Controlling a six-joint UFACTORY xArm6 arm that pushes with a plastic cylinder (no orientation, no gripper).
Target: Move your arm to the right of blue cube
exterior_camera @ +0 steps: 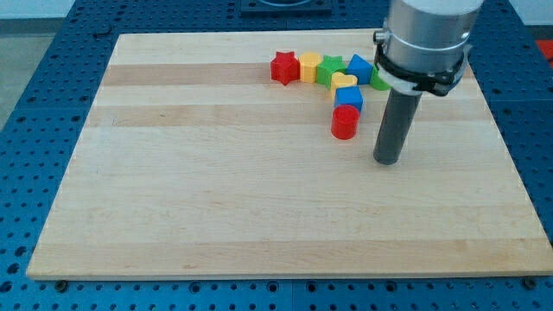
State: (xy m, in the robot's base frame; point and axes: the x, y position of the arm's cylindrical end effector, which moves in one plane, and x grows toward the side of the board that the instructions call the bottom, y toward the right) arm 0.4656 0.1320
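Pale wooden board (259, 199) (smooth, matt grain) holds glossy plastic-looking red cylinder (345, 123) and blue cube (350, 98).

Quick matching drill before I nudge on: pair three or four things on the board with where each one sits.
1. red star
2. red cylinder
3. blue cube
4. my tip

a. nearest the view's bottom, right of the red cylinder
b. leftmost in the row
c. just below the blue cube
d. between the yellow heart and the red cylinder

Pairs: 1-b, 2-c, 3-d, 4-a

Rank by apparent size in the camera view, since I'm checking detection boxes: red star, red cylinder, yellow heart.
1. Red star and red cylinder: look alike, not ranked.
2. Yellow heart: smallest, partly hidden.
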